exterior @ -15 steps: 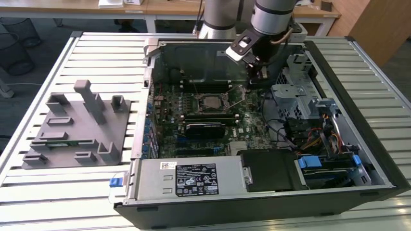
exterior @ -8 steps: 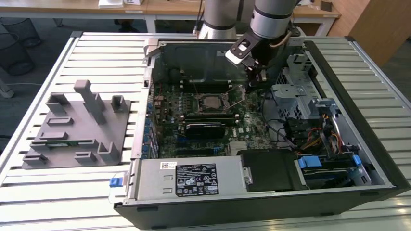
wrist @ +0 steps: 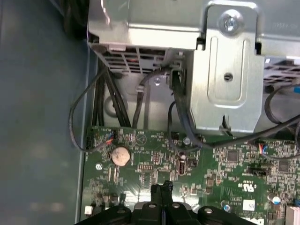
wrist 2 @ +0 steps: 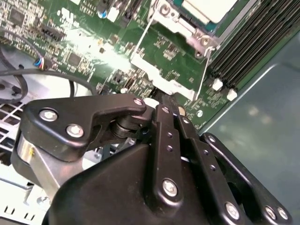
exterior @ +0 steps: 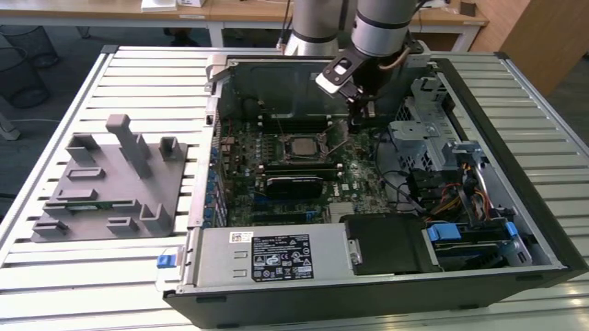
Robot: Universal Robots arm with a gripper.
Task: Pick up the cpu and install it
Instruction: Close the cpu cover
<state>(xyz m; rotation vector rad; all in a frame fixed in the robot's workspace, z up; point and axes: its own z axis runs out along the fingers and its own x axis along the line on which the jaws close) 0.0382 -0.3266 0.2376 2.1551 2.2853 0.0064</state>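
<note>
Broadly, you are past the carrying part of this job. The cpu [exterior: 302,146] lies flat in its socket near the middle of the motherboard [exterior: 361,174], inside the open computer case [exterior: 515,131] that sits on the slatted table [exterior: 138,83]. In the second wrist view the cpu [wrist 2: 208,8] shows its pale silvery top, bordered by the socket's metal frame [wrist 2: 169,19].

Your jaws are not carrying it. In both wrist views they are pressed together, and I can see nothing between them. In the exterior view the arm [exterior: 382,27] reaches down into the case and the jaws hang low over the board, just beside the socket on the exterior view's right, apart from the chip itself.

So, as I judge it, the pick-up is done and the chip is placed. What I can't confirm for you is the locking. A thin wire lever [wrist 2: 204,70] runs past the frame's corner toward the jaws, and it looks to me as if it stands off its catch, though I can't tell that for certain. Nor can I tell whether the jaws touch that wire.

Off to the exterior view's left, the grey fixture [exterior: 101,186] on the table holds a green memory stick [exterior: 87,205], well apart from the work. If the latch is indeed unfastened, treat the install as seated but not secured.
</note>
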